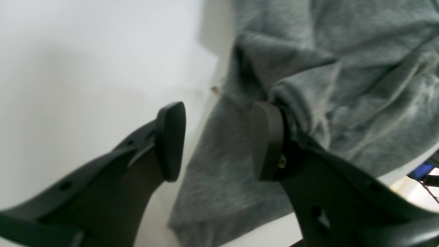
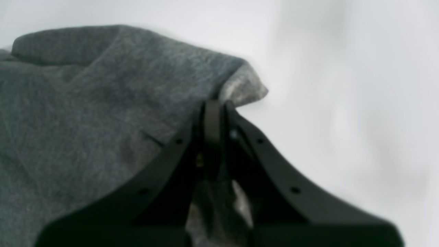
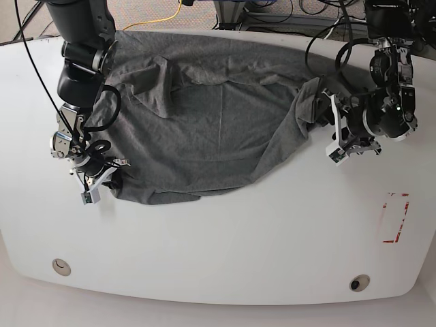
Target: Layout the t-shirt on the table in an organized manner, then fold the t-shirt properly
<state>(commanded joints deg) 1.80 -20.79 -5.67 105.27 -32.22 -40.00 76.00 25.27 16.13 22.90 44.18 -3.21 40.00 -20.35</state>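
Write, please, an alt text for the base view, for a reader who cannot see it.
A grey t-shirt lies spread but wrinkled across the far half of a white table. The right claw, on the picture's left, pinches one edge of it; the left claw, on the picture's right, is at the opposite, bunched edge.

Floor and cables behind the work surface

You had brownish carpet-like floor (image 3: 146,10), a yellow cable (image 3: 178,8) and dark cables (image 3: 300,8), perhaps equipment legs.
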